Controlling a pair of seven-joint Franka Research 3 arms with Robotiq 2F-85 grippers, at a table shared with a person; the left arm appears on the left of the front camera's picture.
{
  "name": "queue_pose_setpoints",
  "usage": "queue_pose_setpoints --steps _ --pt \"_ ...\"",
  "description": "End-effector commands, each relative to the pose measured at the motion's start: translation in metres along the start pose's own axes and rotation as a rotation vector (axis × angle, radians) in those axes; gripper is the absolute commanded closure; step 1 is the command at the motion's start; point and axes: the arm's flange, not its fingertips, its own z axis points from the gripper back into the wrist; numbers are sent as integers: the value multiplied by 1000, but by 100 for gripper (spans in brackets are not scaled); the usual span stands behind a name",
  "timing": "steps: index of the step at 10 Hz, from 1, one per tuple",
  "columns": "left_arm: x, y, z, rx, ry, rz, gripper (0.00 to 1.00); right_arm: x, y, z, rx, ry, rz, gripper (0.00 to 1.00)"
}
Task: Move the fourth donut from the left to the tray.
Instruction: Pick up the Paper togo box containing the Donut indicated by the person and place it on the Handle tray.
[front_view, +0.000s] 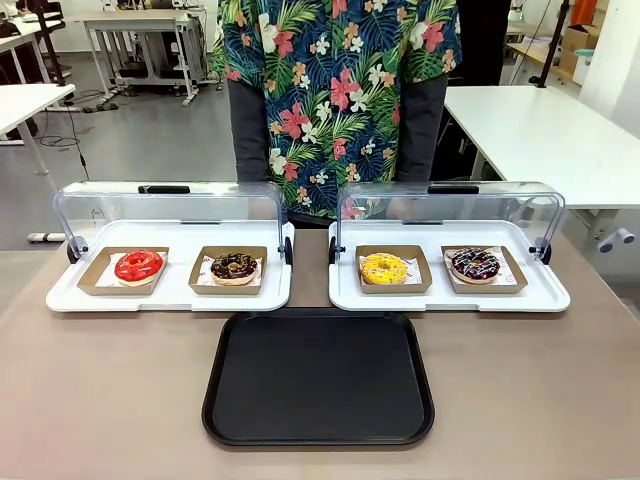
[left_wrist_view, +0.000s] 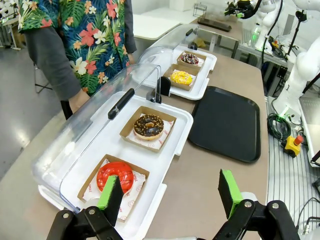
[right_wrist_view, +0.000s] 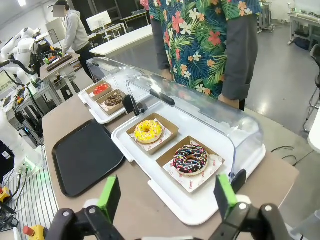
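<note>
Both of my grippers hang above the bench (front_view: 90, 400) with jaws spread wide and nothing between the green pads: the left gripper (left_wrist_view: 169, 192) over the near-left part, the right gripper (right_wrist_view: 167, 196) over the near-right part. Their black bases are cut off at the bottom of each wrist view.

The fourth donut (front_view: 474, 264), dark glaze with pink and white streaks, lies in its brown holder (front_view: 510, 284) on white paper. It sits at the right end of the right display tray (front_view: 450, 300), toward the far-right of the bench. From my right wrist I see it close by (right_wrist_view: 190, 159); from my left wrist it is small and far (left_wrist_view: 189, 59).

Just to its left, in its own holder, is the yellow donut (front_view: 384, 268). The left display tray (front_view: 170, 300) carries the crumb-topped chocolate donut (front_view: 234, 266) and the red donut (front_view: 138, 266).

Each clear lid (front_view: 450, 205) is tipped back toward the far edge, so the display trays' near sides stand open. A black hinge knob (right_wrist_view: 239, 180) overlaps the right display tray's corner in my right wrist view.

The black tray (front_view: 318, 380) lies flat at the middle of the near edge, just beside both display trays' near rims.

A person in a floral shirt (front_view: 340, 90) stands at the far edge; the forearms drop behind the lids, and the hands are hard to make out.
</note>
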Motion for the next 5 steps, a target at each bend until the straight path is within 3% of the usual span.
queue_pose_setpoints --steps 1,5 --pt "1 -2 1 -10 1 -10 0 3 -3 -1 2 -26 28 0" --pt "1 -2 1 -10 1 -10 0 3 -3 -1 2 -26 28 0"
